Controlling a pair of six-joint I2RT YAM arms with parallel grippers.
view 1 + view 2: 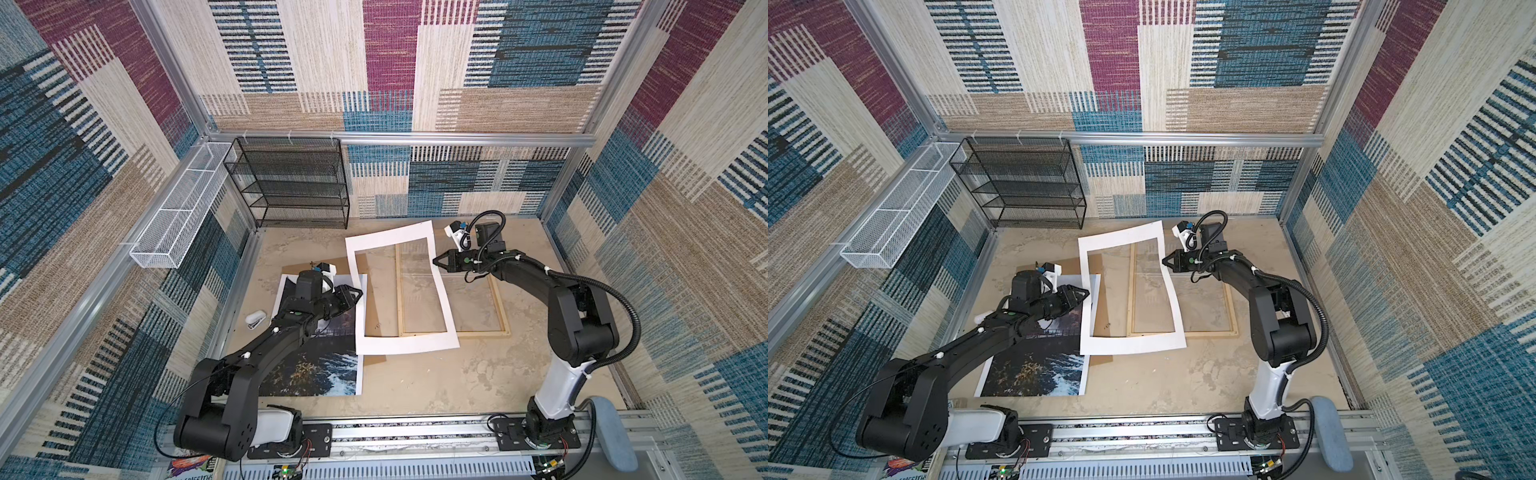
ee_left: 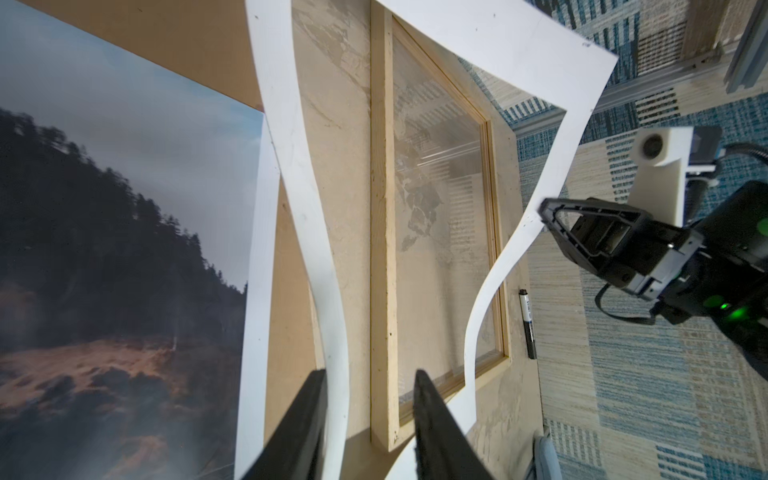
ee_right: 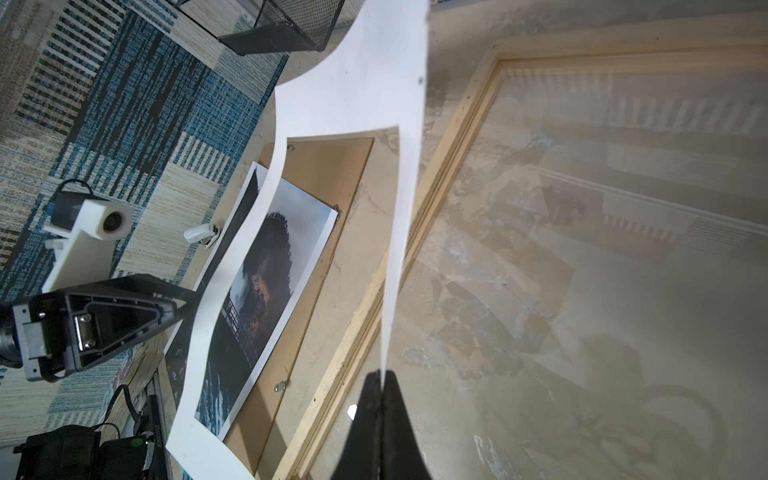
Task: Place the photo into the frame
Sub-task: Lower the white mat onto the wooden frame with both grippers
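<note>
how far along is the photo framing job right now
Nothing looks placed yet: the photo lies flat on the table beside the frame, which holds only glass. In hand: the white mat, bowed over the frame, right jaws shut on one edge, left jaws open around the opposite strip. Left to do: getting the photo into the frame.

**Print, board and frame each partly covered**

In both top views the black left arm (image 1: 282,332) hides the middle of the large paper print of dark cliffs and foaming water (image 1: 324,370). The bowed white card mat (image 1: 409,345) covers the print's far right corner, much of the plain brown backing board (image 1: 370,299) and the near left corner of the pale thin-wood rectangular frame (image 1: 478,332). A small white object (image 1: 255,321) near the bench's left edge is a stapler.
</note>
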